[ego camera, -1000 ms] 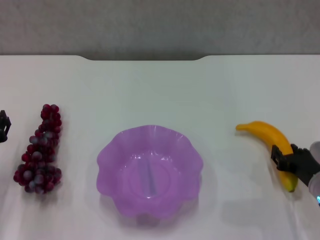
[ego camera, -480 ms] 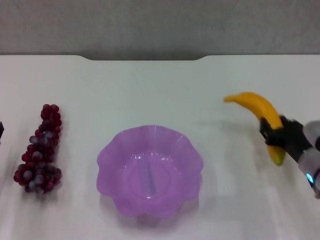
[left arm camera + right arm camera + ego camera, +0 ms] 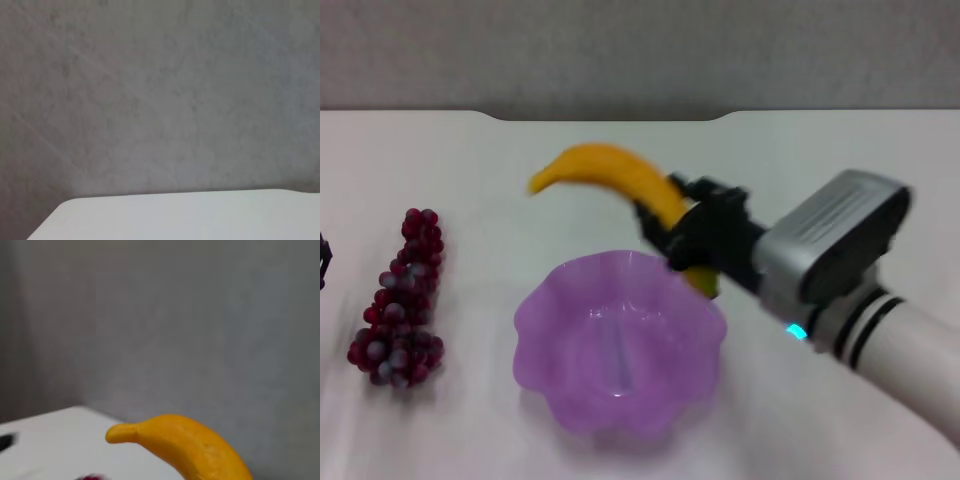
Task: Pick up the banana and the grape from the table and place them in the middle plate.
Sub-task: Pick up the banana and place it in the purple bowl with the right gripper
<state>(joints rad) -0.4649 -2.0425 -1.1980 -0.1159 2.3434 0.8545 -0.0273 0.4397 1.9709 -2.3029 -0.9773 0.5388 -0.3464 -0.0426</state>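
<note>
Banana (image 3: pixel 192 447): yellow-orange, curved, being shown close up above the white table (image 3: pixel 60 432); grey wall (image 3: pixel 175 320) being seen behind; dark red grape (image 3: pixel 90 477) barely visible.

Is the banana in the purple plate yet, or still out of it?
Still out. The right tool holds the banana in the air over the far rim of the middle plate, which holds no fruit.

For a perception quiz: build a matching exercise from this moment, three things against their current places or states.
Things:
1. curved yellow-orange banana
2. bunch of dark red-purple grapes
3. translucent purple scalloped plastic plate

States:
A. lying on the white table, on the robot's left
B. empty, at the centre
C. held in the air by the right gripper

Pairs: 1-C, 2-A, 3-B
</note>
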